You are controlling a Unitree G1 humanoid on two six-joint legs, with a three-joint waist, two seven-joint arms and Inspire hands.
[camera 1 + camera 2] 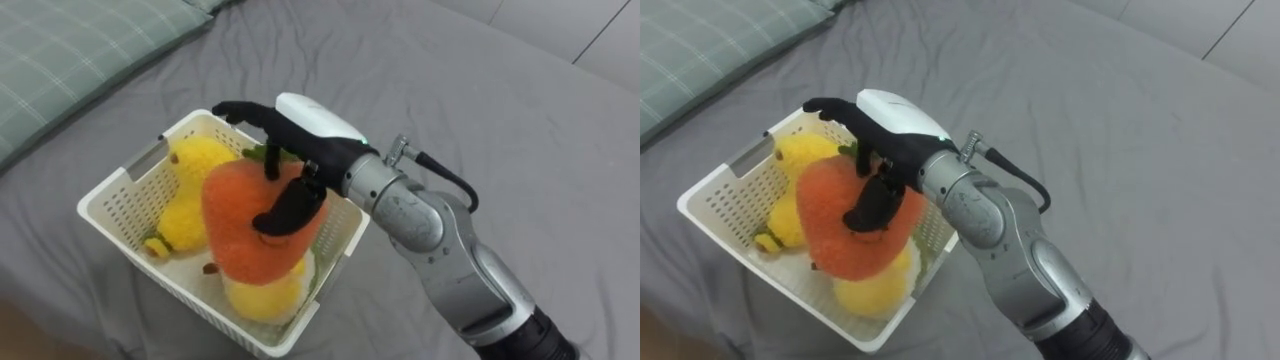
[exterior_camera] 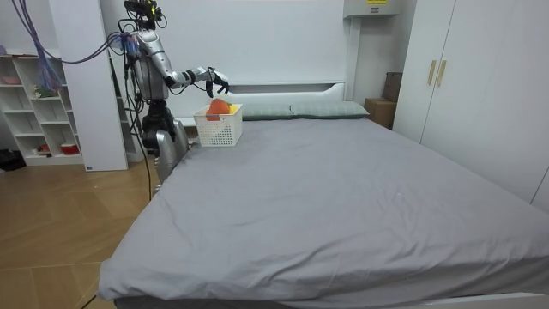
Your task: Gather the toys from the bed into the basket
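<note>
A white slatted basket (image 1: 110,215) stands on the grey bed. A big orange plush toy (image 1: 240,240) with a green leaf lies on top in it. It rests on a yellow plush toy (image 1: 195,165) at the far side and another yellow one (image 1: 262,298) at the near corner. My right hand (image 1: 300,130) hovers over the basket with fingers stretched toward the far rim and the thumb hanging down onto the orange toy. The hand is open and grips nothing. In the room view I stand at the bed's head corner, my right hand (image 2: 214,80) reaching out above the basket (image 2: 219,129).
A green checked pillow (image 1: 70,60) lies left of the basket. Grey sheet (image 1: 480,110) spreads wide to the right and in front. The room view shows a white shelf unit (image 2: 39,103) behind me and wardrobes (image 2: 463,77) across the bed.
</note>
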